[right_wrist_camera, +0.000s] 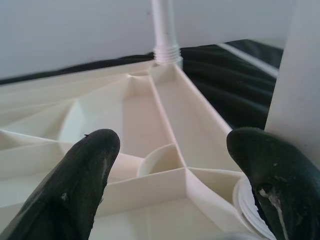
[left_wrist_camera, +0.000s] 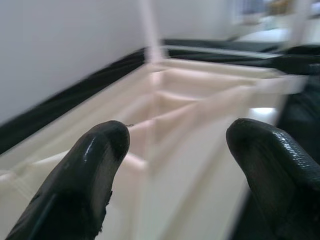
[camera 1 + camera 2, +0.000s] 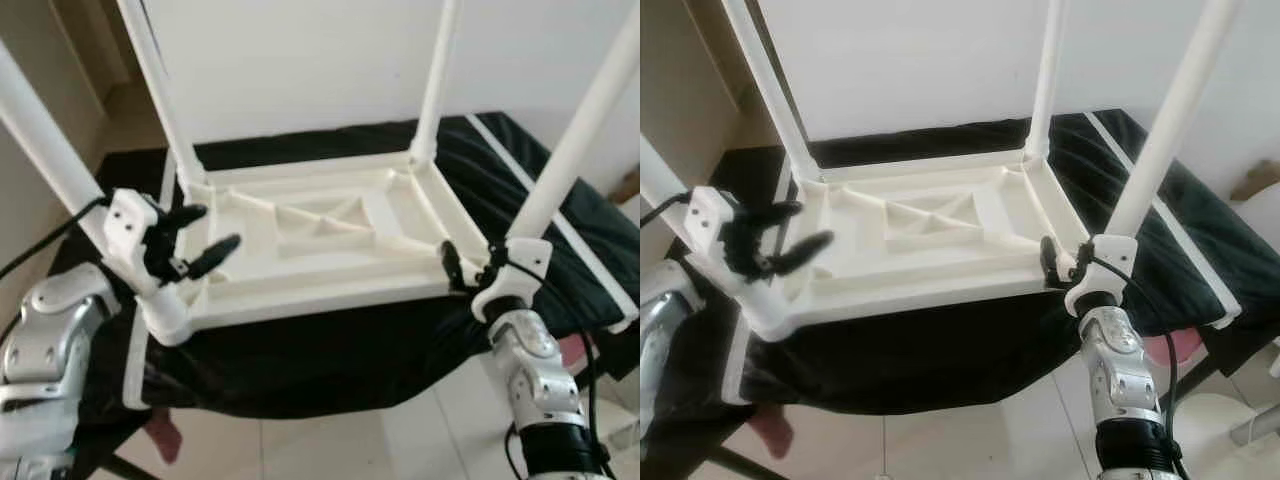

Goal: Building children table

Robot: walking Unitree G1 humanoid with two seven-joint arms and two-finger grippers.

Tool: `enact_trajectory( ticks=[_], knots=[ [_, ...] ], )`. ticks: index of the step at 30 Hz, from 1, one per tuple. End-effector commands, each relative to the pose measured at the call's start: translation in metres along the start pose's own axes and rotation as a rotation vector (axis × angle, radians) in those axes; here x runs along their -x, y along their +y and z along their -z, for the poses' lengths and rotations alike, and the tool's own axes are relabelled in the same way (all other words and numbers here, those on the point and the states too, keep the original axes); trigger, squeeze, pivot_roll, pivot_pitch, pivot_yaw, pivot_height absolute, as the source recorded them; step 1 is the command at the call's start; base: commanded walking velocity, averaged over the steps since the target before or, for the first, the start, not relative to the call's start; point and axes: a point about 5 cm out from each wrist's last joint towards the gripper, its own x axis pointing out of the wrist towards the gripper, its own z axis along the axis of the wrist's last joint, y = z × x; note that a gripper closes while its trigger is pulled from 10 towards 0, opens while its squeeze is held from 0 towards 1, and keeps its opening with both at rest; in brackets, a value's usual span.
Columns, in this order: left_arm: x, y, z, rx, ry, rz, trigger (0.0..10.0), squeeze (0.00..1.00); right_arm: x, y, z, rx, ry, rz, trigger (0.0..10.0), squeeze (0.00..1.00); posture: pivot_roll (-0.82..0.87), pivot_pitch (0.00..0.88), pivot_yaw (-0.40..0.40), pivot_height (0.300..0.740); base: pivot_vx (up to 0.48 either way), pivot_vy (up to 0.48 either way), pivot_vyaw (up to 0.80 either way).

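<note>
A white plastic children's table (image 3: 320,225) lies upside down on a black-covered surface, its ribbed underside facing up. All its legs stand upward: near-left leg (image 3: 45,150), far-left leg (image 3: 160,90), far-right leg (image 3: 437,80) and near-right leg (image 3: 585,130). My left gripper (image 3: 213,230) is open at the near-left corner, its fingers (image 2: 95,165) reaching over the underside ribs with nothing between them. At the near-right corner my right gripper (image 3: 470,268) is open, close beside the base of the near-right leg (image 1: 295,75), holding nothing.
The black cloth (image 3: 330,350) with white edge strips hangs over the front of the surface. A white wall rises right behind the table. Pale tiled floor (image 3: 330,445) lies below, with a pink object (image 3: 165,435) at lower left and another (image 3: 1175,355) at lower right.
</note>
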Motion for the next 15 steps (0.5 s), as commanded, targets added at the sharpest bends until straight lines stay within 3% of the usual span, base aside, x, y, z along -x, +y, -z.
enact_trajectory(
  ticks=[1,5,13,15],
  knots=[
    [0.003,-0.004,0.007,0.049,0.028,0.016,10.0,0.00,0.006,-0.038,0.004,-0.010,0.017,0.170,10.0,0.00,0.01,0.000,0.055,0.740,0.000,0.000,0.00],
    [0.012,-0.032,0.013,0.161,0.070,0.183,10.0,0.00,0.000,-0.054,0.001,0.013,0.017,0.183,10.0,0.00,0.02,0.000,0.054,0.740,0.000,0.000,0.00],
    [0.032,-0.044,0.005,0.246,0.090,0.275,10.0,0.00,-0.011,-0.056,-0.001,0.012,0.018,0.149,10.0,0.00,0.03,0.000,0.052,0.740,0.000,0.000,0.00],
    [0.046,-0.045,0.010,0.269,0.168,0.276,10.0,0.00,-0.015,-0.048,0.001,0.016,0.020,0.114,10.0,0.00,0.04,0.000,0.051,0.740,0.000,0.000,0.00]
  ],
)
